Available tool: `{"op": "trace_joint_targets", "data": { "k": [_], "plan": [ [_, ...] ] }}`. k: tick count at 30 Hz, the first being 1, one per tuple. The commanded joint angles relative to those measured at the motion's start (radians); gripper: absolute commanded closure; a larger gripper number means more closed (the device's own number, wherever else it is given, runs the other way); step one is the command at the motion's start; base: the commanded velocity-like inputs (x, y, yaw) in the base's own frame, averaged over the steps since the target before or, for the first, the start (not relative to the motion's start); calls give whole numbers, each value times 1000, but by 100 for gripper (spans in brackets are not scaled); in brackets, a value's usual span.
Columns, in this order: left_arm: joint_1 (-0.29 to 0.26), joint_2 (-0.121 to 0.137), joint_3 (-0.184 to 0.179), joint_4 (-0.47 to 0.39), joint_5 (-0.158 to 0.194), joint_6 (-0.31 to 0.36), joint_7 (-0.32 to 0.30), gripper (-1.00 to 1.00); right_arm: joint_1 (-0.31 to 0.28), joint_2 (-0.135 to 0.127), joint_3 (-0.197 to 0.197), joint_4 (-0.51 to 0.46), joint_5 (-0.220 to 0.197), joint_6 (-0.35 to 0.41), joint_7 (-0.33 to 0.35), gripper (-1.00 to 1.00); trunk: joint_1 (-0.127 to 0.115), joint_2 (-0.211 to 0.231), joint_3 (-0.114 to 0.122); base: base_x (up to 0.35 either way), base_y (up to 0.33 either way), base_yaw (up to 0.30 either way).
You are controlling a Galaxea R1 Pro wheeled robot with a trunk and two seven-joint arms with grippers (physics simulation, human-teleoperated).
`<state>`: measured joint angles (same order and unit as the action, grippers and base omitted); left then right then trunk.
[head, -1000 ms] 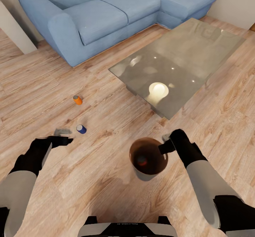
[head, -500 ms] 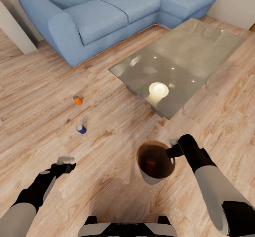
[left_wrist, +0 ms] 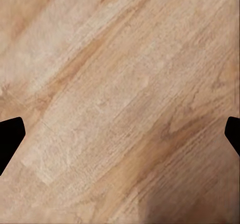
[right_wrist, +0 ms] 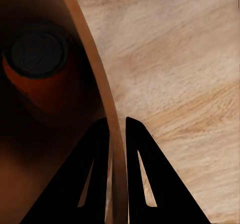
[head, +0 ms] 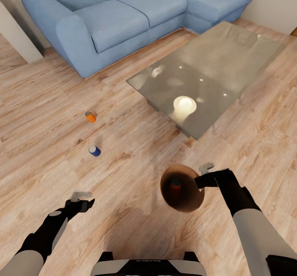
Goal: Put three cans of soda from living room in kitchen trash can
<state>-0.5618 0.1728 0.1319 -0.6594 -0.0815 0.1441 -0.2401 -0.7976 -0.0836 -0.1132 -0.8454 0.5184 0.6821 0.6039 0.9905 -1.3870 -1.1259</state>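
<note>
two cylindrical cans [head: 94, 150] on grained wood floor [head: 123, 210].

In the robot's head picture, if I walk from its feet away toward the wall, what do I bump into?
Trash can held by the right gripper → coffee table → sofa.

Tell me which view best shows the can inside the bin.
The right wrist view: the orange can sits large inside the bin, its grey top plain. The head view shows it small and dim. The left wrist view shows floor.
</note>
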Motion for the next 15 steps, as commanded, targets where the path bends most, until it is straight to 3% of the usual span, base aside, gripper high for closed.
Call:
{"op": "trace_joint_targets", "data": {
  "k": [1, 6, 15],
  "plan": [
    [1, 0, 0, -1, 0, 0, -7, -100, 1, 0, -9, -2, -9, 1, 6, 100, 0, 0, 0, 187, 5, 0],
    [3, -1, 1, -3, 0, 3, -50, -100, 5, 6, -39, -6, -11, 7, 12, 100, 0, 0, 0, 272, 88, 0],
    [3, -2, 2, -1, 1, 6, -58, -100, 6, 12, -40, -5, -13, 8, 13, 100, 0, 0, 0, 284, 196, 0]
  ]
}}
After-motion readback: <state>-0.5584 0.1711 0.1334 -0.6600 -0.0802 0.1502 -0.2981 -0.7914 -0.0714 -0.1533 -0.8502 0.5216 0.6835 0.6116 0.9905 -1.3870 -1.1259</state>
